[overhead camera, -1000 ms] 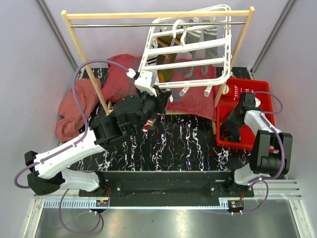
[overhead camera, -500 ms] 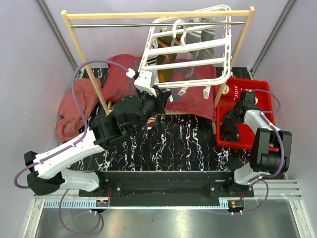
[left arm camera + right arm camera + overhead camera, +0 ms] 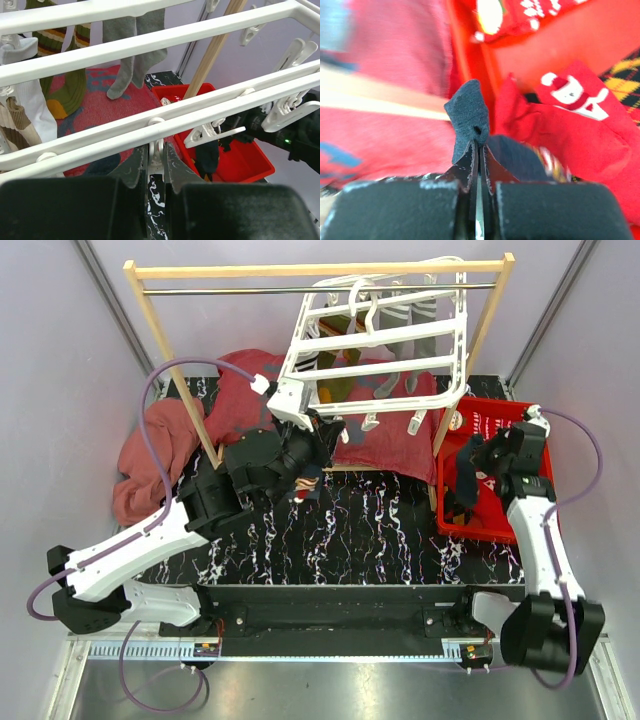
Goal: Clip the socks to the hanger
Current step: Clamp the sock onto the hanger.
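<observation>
The right pincer (image 3: 478,149) is shut tight on a navy sock (image 3: 467,115). The sock hangs down long over the red bin (image 3: 495,405) at the desk's right edge. Red socks (image 3: 570,95) lie inside the bin. The hanger (image 3: 385,338) is to the left, by the back edge. The left pincer (image 3: 156,152) is closed on a clip on its near bar.

Bright even light, right wrist view blurred
</observation>
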You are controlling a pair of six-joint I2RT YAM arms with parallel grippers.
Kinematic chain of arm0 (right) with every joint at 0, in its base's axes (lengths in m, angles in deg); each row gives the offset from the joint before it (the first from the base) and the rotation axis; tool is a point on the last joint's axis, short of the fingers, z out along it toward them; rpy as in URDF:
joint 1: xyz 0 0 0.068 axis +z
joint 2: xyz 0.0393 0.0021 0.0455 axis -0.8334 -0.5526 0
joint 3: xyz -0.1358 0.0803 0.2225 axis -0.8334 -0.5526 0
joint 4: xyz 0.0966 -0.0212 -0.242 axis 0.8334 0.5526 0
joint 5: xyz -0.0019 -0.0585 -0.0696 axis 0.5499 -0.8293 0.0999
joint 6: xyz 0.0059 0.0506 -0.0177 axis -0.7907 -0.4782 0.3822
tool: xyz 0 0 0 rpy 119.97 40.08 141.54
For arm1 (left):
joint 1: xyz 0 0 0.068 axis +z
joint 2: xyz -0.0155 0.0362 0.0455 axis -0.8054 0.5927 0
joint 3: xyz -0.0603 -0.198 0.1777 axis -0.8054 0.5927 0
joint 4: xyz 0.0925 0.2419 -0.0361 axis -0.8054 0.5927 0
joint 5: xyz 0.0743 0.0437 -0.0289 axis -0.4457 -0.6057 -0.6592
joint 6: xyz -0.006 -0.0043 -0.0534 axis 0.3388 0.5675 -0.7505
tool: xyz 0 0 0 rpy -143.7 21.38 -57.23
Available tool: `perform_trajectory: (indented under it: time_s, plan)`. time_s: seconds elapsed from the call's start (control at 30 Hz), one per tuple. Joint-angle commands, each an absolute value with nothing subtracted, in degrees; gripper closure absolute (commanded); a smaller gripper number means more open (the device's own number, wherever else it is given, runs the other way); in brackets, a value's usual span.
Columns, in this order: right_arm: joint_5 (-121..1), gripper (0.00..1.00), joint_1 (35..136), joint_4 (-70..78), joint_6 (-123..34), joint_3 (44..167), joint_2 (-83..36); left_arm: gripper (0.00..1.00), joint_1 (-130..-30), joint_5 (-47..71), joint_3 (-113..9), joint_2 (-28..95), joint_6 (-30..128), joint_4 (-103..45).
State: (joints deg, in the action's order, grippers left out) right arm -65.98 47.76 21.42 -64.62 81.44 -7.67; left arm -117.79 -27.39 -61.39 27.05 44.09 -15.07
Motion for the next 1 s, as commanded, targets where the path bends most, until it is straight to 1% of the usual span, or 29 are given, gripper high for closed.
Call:
perform_trajectory:
  time_s: [0.0,0.2,0.3,0.37,0.43,0.47,0.53,0.57,0.7,0.83,0.97]
  plan:
    - [-60.3,1.00,47.8,20.1,-64.8,79.8,0.2,0.96,-117.8,-25.7,-64.3,26.1,43.5,-15.4]
    - [-48.4,1.00,48.6,14.5,-63.5,76.6,10.9,0.96,-117.8,-25.7,-65.2,26.5,43.4,-15.3]
    - [-43.2,1.00,52.6,11.3,-63.3,76.4,13.3,0.96,-117.8,-25.7,-65.6,26.7,43.1,-15.4]
    - [-39.3,1.00,57.8,7.1,-63.8,75.6,14.0,0.96,-117.8,-25.4,-65.7,26.9,42.7,-15.6]
    - [-38.7,1.00,61.6,3.7,-65.2,73.6,14.6,0.96,-117.9,-25.1,-66.0,27.0,42.5,-15.7]
    - [-38.5,1.00,65.8,-1.0,-65.6,73.0,14.4,0.96,-117.9,-24.9,-66.0,27.1,42.2,-15.7]
    - [-38.1,1.00,69.7,-4.4,-66.5,72.0,13.5,0.96,-117.8,-24.8,-66.2,27.2,41.9,-15.7]
    - [-38.0,1.00,73.2,-7.7,-66.9,71.7,12.2,0.96,-117.8,-24.6,-66.2,27.3,41.7,-15.8]
    - [-38.5,1.00,80.1,-17.8,-70.5,69.8,9.5,0.96,-117.8,-24.1,-66.3,27.6,41.1,-16.0]
    - [-39.0,1.00,84.0,-22.5,-71.5,70.6,7.5,0.96,-117.8,-23.4,-66.4,28.0,40.6,-15.9]
    - [-39.4,1.00,85.3,-25.3,-72.1,71.3,7.3,0.96,-117.8,-22.9,-66.9,28.8,40.4,-15.8]
